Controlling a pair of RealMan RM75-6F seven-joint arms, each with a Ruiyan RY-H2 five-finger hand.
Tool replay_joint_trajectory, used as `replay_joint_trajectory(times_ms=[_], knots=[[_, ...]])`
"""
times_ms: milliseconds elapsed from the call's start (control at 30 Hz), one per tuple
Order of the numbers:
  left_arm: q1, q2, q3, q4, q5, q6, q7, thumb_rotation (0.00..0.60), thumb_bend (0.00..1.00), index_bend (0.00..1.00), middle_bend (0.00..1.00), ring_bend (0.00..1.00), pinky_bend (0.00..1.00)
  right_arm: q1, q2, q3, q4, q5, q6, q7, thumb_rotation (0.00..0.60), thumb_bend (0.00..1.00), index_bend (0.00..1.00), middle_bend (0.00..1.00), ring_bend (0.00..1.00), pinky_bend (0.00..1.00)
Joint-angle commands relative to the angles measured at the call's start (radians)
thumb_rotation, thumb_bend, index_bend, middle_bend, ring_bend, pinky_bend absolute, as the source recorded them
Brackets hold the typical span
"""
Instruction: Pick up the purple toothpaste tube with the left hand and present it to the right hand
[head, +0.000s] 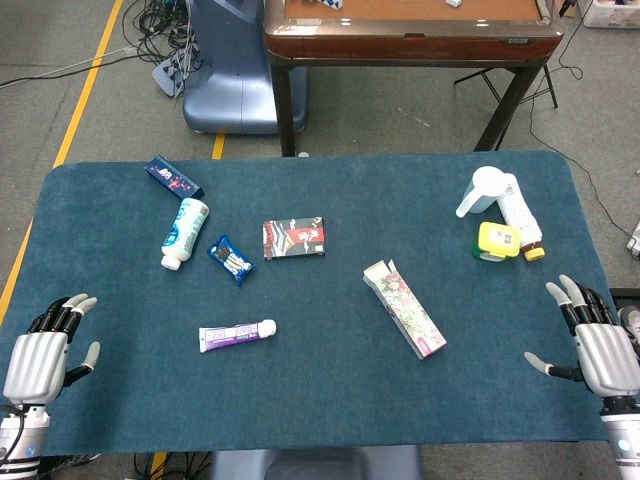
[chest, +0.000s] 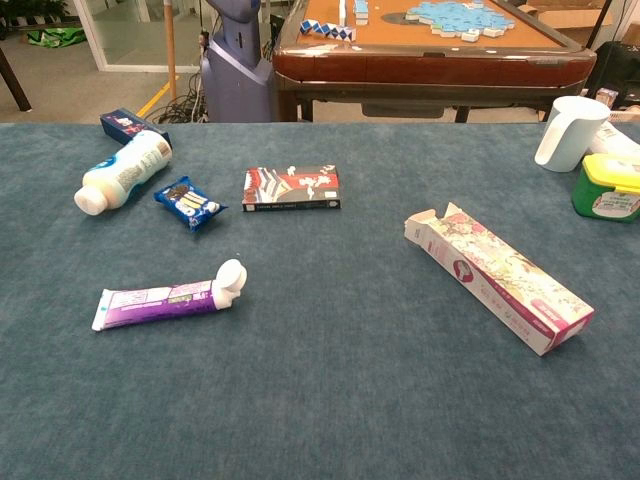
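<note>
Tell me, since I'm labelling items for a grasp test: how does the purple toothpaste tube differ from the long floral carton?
The purple toothpaste tube is soft, flattened and capped in white; the floral carton is a rigid box with its end flaps open. The tube is shorter and slimmer than the carton. The tube lies nearly crosswise on the table's left half; the carton lies diagonally on the right half. Both lie flat on the blue cloth, untouched by either hand.
</note>
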Motion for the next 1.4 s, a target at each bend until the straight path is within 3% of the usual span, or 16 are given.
replay_joint_trajectory(times_ms=[33, 400, 633, 900, 1400], knots=[[0.0, 0.0, 0.0, 0.0, 0.0, -0.001, -0.001, 0.6, 0.35, 0.19, 0.17, 0.12, 0.23, -0.001, -0.001, 0.001, 0.001, -0.002, 0.002, 0.003, 0.46, 0.14, 0.0, 0.02, 0.0, 0.0], [-0.046, 0.02, 0.001, -0.012, 0.04, -0.06, -0.045, 0.6, 0.35, 0.19, 0.18, 0.12, 0.23, -0.002, 0.028, 0.053, -0.02, -0.028, 0.087, -0.004, 0.464, 0.14, 0.0, 0.02, 0.0, 0.0], [-0.103, -0.01, 0.002, -0.022, 0.085, -0.115, -0.045, 0.6, 0.28, 0.19, 0.21, 0.13, 0.23, 0.006, 0.056, 0.082, -0.06, -0.024, 0.107, -0.047, 0.464, 0.14, 0.0, 0.02, 0.0, 0.0], [-0.188, -0.104, 0.025, -0.018, 0.108, -0.245, 0.003, 0.6, 0.25, 0.19, 0.22, 0.14, 0.23, 0.005, 0.065, 0.076, -0.069, -0.019, 0.093, -0.045, 0.463, 0.14, 0.0, 0.02, 0.0, 0.0], [-0.279, -0.358, 0.021, 0.185, 0.064, -0.355, 0.067, 0.6, 0.24, 0.18, 0.23, 0.15, 0.23, -0.041, 0.078, 0.061, -0.062, -0.001, 0.128, -0.014, 0.463, 0.14, 0.0, 0.02, 0.0, 0.0]])
